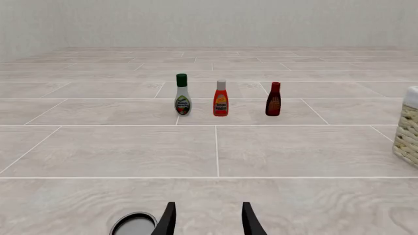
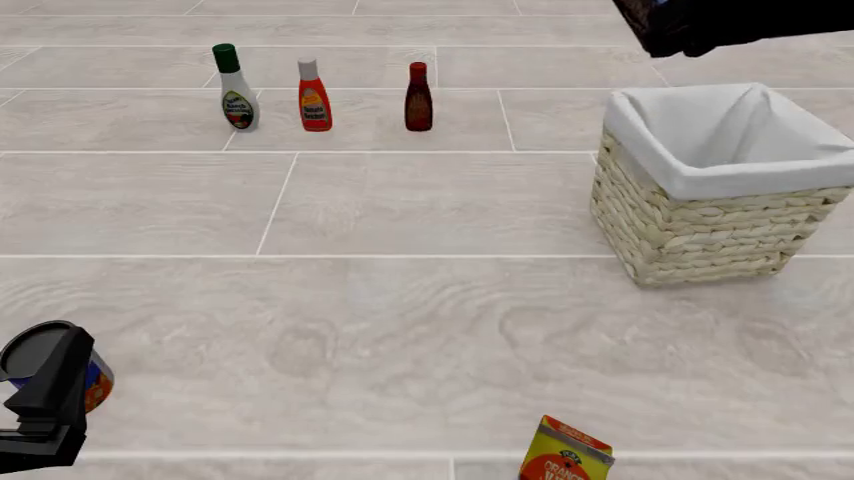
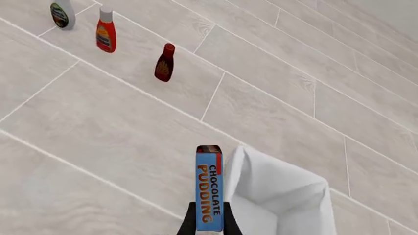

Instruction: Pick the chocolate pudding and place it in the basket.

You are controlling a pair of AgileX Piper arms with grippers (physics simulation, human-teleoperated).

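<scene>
Left gripper (image 1: 207, 223): jaws spread, holding nothing, idle near the can (image 2: 51, 365). Right gripper (image 3: 209, 226): your jaws pinch the chocolate pudding (image 3: 210, 188), lifted above the basket (image 2: 721, 225)'s rim; pick done, lowering and release remain.

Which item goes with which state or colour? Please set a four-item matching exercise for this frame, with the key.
Things:
1. chocolate pudding
2. basket
3. left gripper
4. leftmost bottle

States:
A. green cap
B. white cloth lining
C. open, holding nothing
D. clamped in the right gripper

Pairs: 1-D, 2-B, 3-C, 4-A
</scene>
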